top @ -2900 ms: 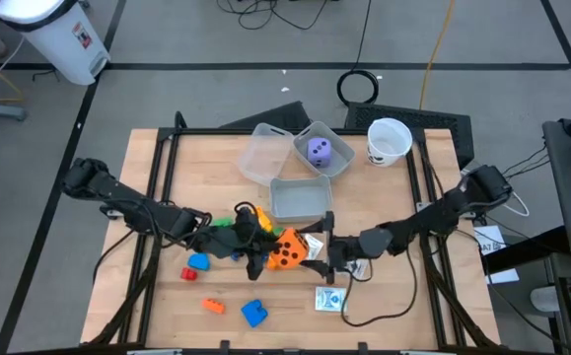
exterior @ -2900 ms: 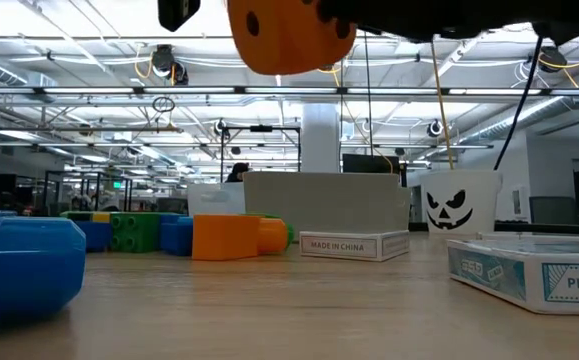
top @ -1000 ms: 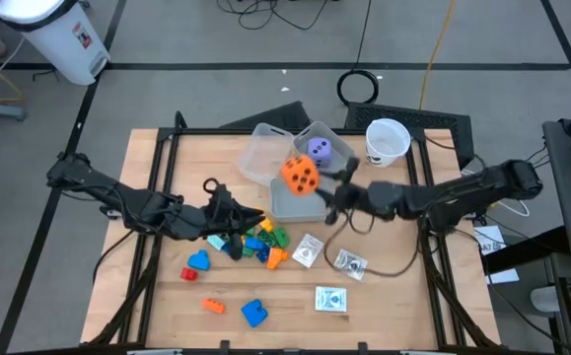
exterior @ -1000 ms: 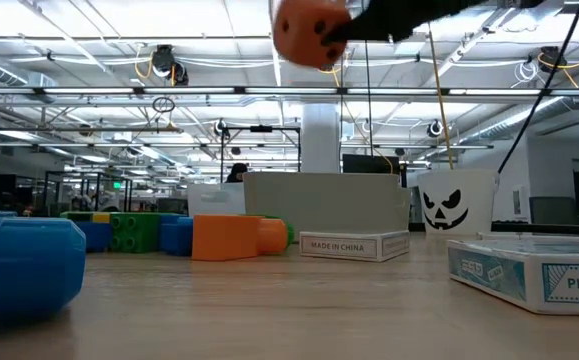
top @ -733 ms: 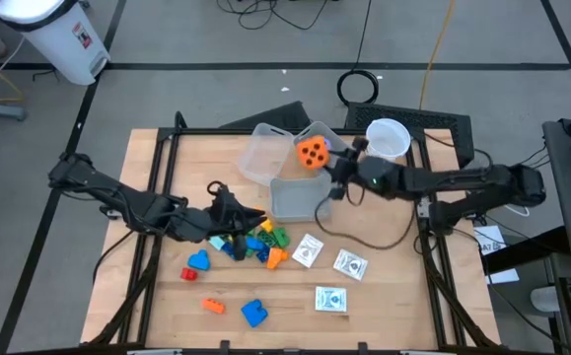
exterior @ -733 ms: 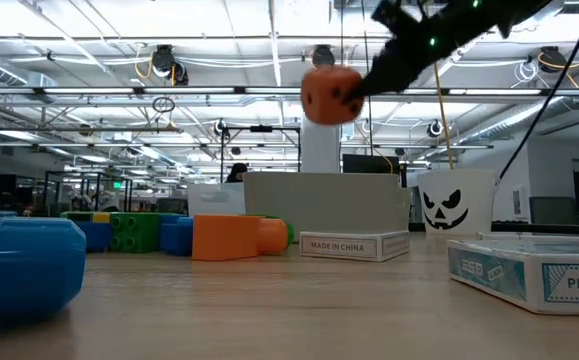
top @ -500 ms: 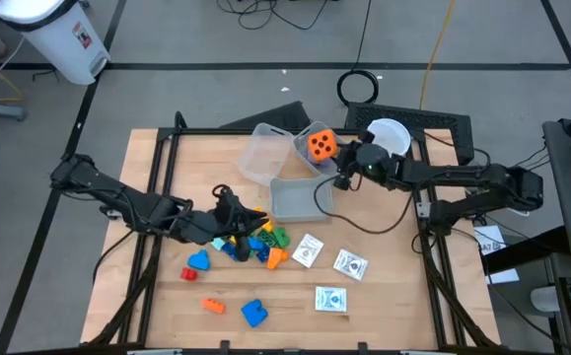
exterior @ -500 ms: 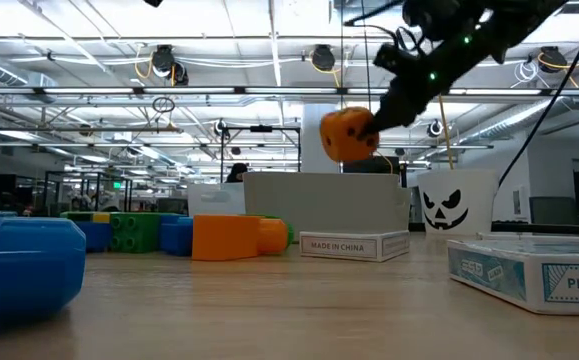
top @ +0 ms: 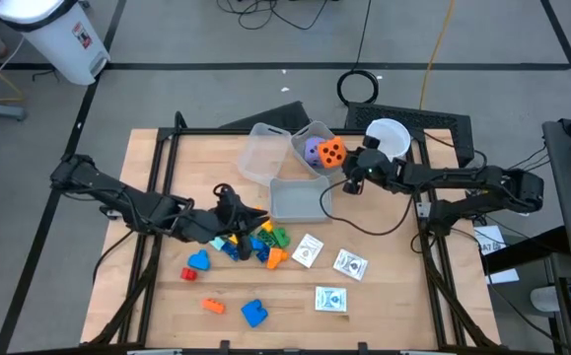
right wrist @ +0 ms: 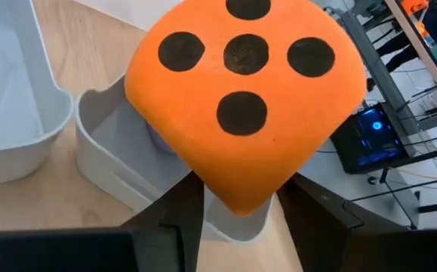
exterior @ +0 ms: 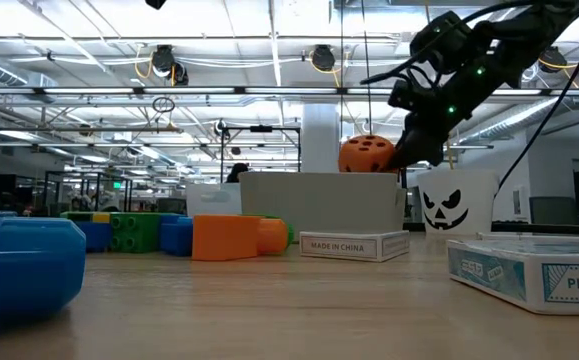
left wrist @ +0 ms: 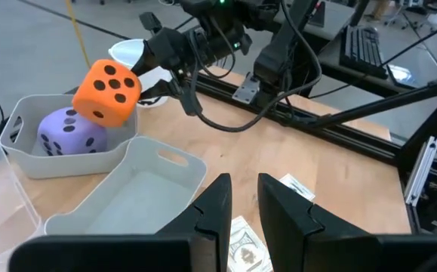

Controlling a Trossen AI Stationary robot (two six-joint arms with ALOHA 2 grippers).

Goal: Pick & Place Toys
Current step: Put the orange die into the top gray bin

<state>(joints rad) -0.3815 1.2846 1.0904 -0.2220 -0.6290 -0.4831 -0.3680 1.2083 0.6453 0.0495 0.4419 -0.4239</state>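
My right claw (top: 345,162) pinches big orange black-dotted foam die (top: 331,152) by one corner, above grey plastic bin (top: 340,166) holding purple dotted die (top: 313,150). Die looks light, squashy; grip across flat faces safer. Left claw (top: 224,209) nearly closed, empty, beside block pile (top: 257,244) on bench (top: 384,296).

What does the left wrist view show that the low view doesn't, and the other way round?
Only the left wrist view shows the purple die lying in its bin under the orange die, the empty bin nearer the camera, and the left tool with its fingers close together and nothing between them. Only the low view shows the blue block, the orange block, the green block and the jack-o'-lantern face on the white cup. Both show the right tool gripping the orange die above the bins.
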